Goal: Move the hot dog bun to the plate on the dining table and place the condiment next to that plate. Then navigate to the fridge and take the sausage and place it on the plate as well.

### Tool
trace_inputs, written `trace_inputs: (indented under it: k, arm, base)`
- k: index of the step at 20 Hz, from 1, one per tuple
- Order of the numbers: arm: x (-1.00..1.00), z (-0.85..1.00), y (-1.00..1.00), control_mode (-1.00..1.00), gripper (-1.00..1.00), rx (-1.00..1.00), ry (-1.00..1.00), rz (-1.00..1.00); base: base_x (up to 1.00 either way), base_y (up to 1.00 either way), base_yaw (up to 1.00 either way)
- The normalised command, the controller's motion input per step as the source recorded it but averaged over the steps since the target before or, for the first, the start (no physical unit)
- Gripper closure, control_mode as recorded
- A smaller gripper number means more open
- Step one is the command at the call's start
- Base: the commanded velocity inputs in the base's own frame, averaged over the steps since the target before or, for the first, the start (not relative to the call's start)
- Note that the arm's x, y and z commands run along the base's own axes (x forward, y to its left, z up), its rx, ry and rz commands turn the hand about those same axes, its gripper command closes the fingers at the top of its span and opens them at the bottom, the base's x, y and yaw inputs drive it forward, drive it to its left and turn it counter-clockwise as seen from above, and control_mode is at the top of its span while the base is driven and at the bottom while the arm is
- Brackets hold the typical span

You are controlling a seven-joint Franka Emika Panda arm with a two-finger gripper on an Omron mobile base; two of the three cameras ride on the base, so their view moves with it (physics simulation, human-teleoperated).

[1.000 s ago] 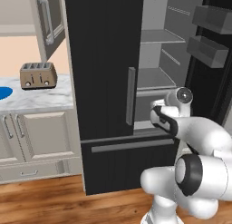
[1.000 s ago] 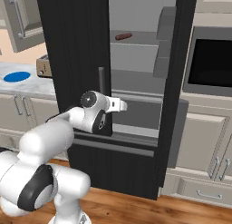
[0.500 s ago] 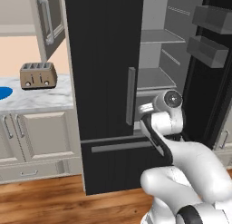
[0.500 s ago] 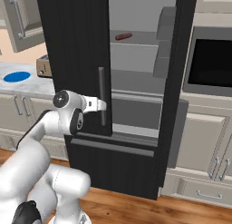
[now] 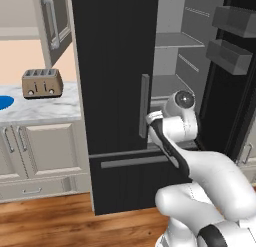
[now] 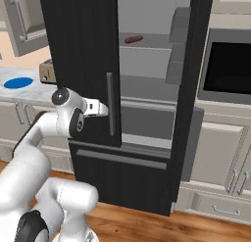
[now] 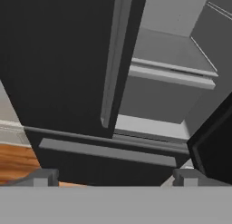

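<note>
Pincer (image 7: 115,177): jaws spread to their widest, nothing between them, nothing held; in the hand view the two fingertips (image 7: 41,176) stand far apart at 6 o'clock, facing the fridge.

Change, arm: over the last second the wrist swings from in front of the open compartment toward the closed left door; in the right base view the pincer (image 6: 100,108) now sits just beside the door's grey vertical handle (image 6: 111,104), at about 9 o'clock of it, apart from it as far as can be told. The base views themselves hold steady, so the base is parked.

Fridge (image 5: 115,66): tall, black, left door shut, right door (image 5: 235,81) swung wide; pale grey interior exposed, lower shelf (image 7: 174,75) bare in the hand view.

Sausage (image 6: 133,39): thin reddish-brown cylinder lying on the upper shelf, at about 1 o'clock from the pincer in the right base view, well above it and deeper inside. Untouched.

Far items: toaster (image 5: 42,83) on the wall counter (image 5: 37,108); blue plate (image 6: 18,83) at the counter's left.

Meaning for the task, as a judgement: navigation looks finished and the fetch is in hand; the pincer has drifted low and left of the target, so a rise and a reach inward are called for next.
</note>
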Motion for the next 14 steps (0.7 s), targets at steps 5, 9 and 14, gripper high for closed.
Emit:
trace_inputs:
  k: [5, 9, 14]
  arm:
    - [0.49, 0.09, 0.00, -1.00, -1.00, 0.07, 0.16, 0.00]
    - [0.49, -0.01, 0.00, -1.00, -1.00, 0.08, 0.02, 0.00]
    - [0.34, -0.12, 0.00, -1.00, -1.00, 0.03, -0.19, 0.00]
  base:
    - [0.00, 0.00, 0.00]
    - [0.00, 0.00, 0.00]
    - [0.00, 0.00, 0.00]
